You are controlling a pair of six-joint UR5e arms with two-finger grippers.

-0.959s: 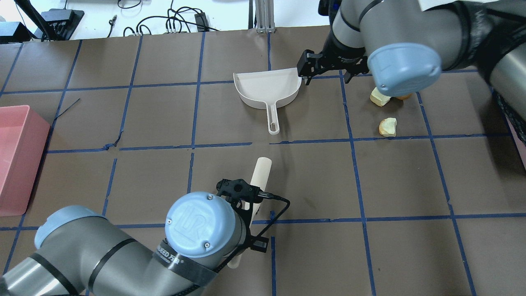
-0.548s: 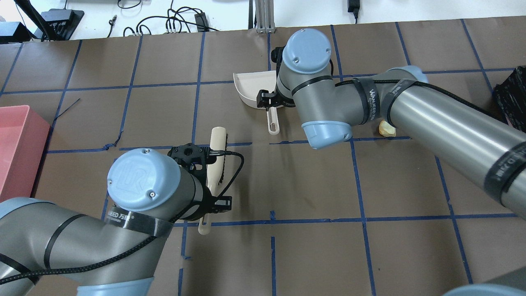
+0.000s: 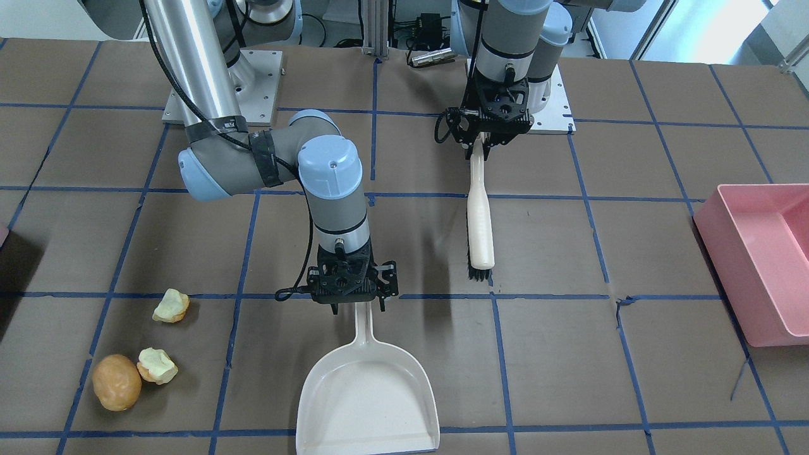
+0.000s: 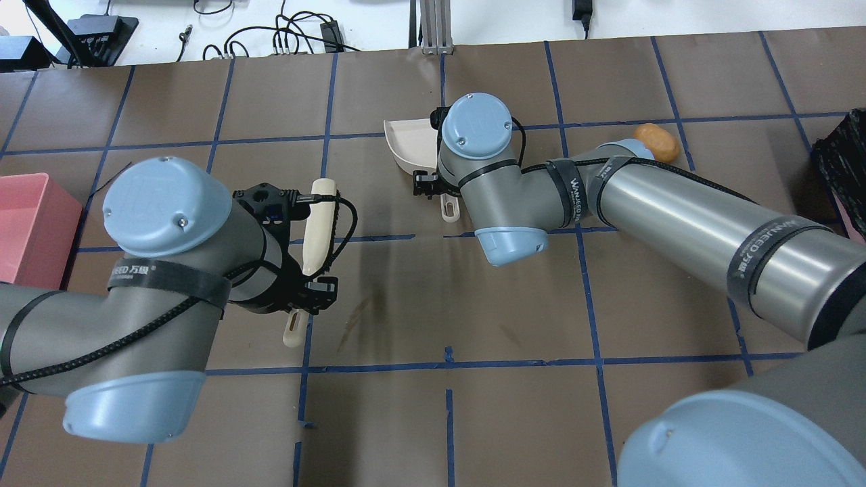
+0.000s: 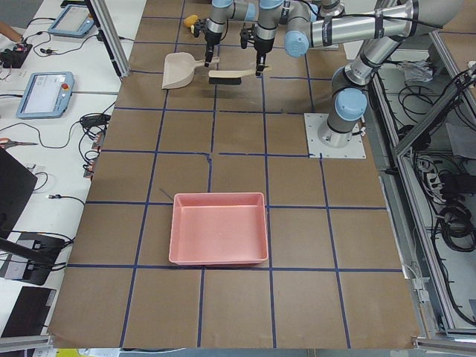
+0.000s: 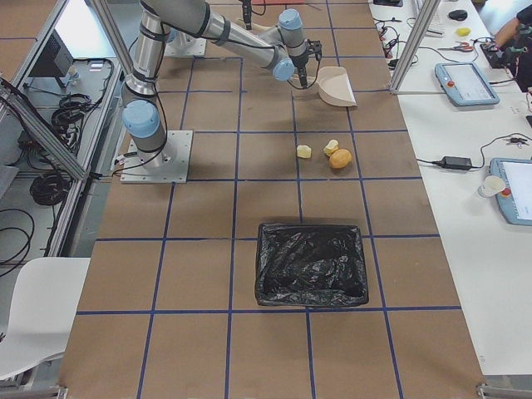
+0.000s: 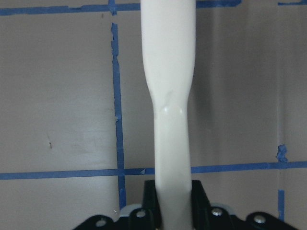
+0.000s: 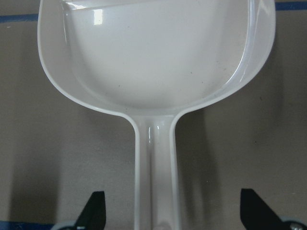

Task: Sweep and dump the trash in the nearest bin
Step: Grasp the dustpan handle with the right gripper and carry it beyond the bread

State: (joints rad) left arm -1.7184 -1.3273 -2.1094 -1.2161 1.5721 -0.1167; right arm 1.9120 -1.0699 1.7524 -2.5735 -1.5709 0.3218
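The trash lies at the front-facing view's lower left: a golden-brown bun (image 3: 116,382) and two pale bitten chunks (image 3: 157,365) (image 3: 171,306). The bun also shows in the overhead view (image 4: 656,142). The bin (image 6: 312,263), lined with a black bag, stands near the trash. My left gripper (image 3: 483,148) is shut on the handle of a cream brush (image 3: 479,221) and holds it above the table. My right gripper (image 8: 168,211) is open, its fingers (image 8: 93,211) either side of the handle of the white dustpan (image 3: 370,398), which lies flat.
A large light-pink tub (image 3: 758,253) stands at the table's end on my left side. The brown table (image 3: 632,379) carries a blue tape grid. The black bag of the bin shows at the overhead view's right edge (image 4: 839,159). Both arms reach over the table's middle.
My left arm has carried the brush to the left. My right arm has swung from the dustpan's far corner to over its handle and set its open fingers around the handle.
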